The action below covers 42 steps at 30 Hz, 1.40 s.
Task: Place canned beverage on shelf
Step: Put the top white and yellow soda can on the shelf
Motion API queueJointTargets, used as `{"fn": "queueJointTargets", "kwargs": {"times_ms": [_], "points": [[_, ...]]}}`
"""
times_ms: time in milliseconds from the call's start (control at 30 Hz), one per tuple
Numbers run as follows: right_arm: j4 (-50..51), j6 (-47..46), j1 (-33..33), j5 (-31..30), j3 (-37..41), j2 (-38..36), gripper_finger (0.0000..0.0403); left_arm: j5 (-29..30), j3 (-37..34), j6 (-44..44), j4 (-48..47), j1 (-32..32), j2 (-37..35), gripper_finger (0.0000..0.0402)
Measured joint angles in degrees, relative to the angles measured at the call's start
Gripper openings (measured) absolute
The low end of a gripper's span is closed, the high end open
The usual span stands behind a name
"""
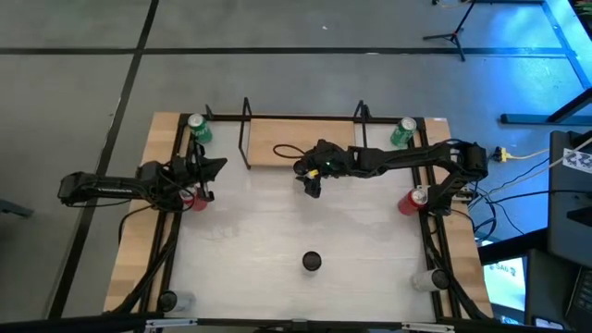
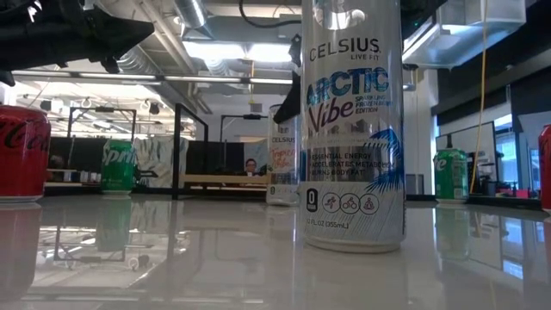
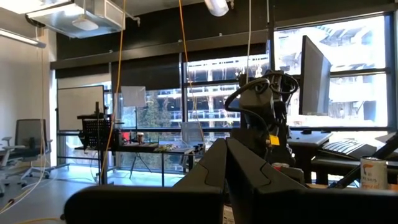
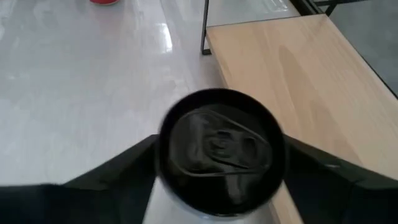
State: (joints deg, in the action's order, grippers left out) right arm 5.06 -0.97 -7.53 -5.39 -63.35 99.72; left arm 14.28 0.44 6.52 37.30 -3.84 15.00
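High view shows the right end effector (image 1: 311, 181) beside the light-wood shelf with black wire ends (image 1: 277, 141), fingers apart around a tall black-topped can (image 4: 219, 149). Can is not shelved yet. Left end effector (image 1: 205, 168) waits, fingers together.

Silver-white can (image 2: 351, 129) up front with blue-green lettering and blue fronds; red can (image 2: 21, 153) and green can (image 2: 119, 165) behind — glossy white bench (image 1: 259, 231), pale wood shelf (image 4: 298, 87) with black wire frames, black-topped can (image 4: 219, 152).
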Motion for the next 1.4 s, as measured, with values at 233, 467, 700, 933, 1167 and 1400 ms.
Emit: {"fn": "queueJointTargets", "kwargs": {"times_ms": [233,467,700,933,1167,1400], "points": [[-2.1,2.5,0.0,0.0,0.2,0.0,0.0239,0.0,0.0,0.0,0.0,0.0,0.0,0.0000],[-1.8,3.5,0.0,0.0,0.2,-3.2,0.0239,0.0,0.0,0.0,0.0,0.0,0.0,0.0000],[0.6,5.5,-1.6,-0.9,0.0,-11.3,0.0239,0.0,0.0,-0.2,0.0,0.0,0.0,0.0000],[5.0,6.3,-6.9,-1.6,-0.2,-16.5,0.0239,0.0,0.0,-0.2,-0.3,0.0,0.0,0.0000],[12.7,9.6,-13.2,-1.5,-5.9,-17.0,0.0239,0.0,0.0,-0.1,-0.2,0.0,0.0,0.0000],[17.5,11.5,-20.5,2.0,-11.2,-17.0,0.0239,0.0,0.0,-0.1,-0.2,0.0,0.0,0.0000]]}}
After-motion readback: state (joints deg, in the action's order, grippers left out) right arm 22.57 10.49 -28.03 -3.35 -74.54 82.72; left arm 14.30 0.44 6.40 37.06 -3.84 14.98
